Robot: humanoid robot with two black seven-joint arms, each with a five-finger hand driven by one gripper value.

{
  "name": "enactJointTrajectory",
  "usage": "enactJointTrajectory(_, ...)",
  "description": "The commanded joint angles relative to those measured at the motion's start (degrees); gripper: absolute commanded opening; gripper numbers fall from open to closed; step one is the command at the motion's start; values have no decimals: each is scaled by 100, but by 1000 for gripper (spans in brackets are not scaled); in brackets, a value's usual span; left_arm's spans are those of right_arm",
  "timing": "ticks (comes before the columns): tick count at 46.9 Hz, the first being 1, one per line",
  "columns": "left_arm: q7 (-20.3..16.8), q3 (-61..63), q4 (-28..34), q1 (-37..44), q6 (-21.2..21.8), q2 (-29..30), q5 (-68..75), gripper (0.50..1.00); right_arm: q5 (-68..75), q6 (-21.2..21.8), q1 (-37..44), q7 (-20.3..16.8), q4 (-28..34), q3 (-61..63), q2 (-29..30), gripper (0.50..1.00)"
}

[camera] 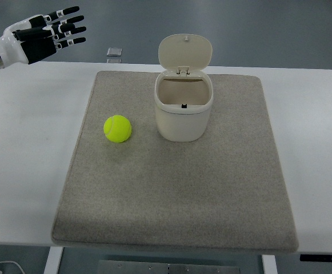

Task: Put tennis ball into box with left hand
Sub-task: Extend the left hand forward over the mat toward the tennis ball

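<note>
A yellow-green tennis ball (118, 128) lies on the grey mat (177, 188), left of the box. The box (183, 108) is a cream bin with its hinged lid (185, 52) flipped up, so the inside is open to view and looks empty. My left hand (51, 33) is at the upper left, above the table's far left edge, well away from the ball. Its fingers (68, 25) are stretched out straight and hold nothing. The right arm is out of view.
The mat lies on a white table (28, 142). A small grey object (114, 52) sits at the table's far edge, behind the mat's left corner. A white item with a cable (0, 268) lies on the floor at the bottom left.
</note>
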Motion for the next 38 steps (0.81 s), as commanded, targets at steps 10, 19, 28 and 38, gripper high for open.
enactJointTrajectory(10, 0, 9, -36, 36, -12, -32, -9, 992, 0, -4, 1, 0, -1, 4, 0, 938)
enactJointTrajectory(19, 0, 62, -80, -8, -12, -40, 0, 994, 0, 4, 1, 0, 7, 4, 0, 938)
enactJointTrajectory(28, 0, 159, -63, 1, -12, -32, 0, 994, 0, -4, 1, 0, -1, -5, 0, 940)
enactJointTrajectory(38, -8, 247, -141, -25, -12, 12, 306, 992, 0, -4, 1, 0, 7, 4, 0, 938)
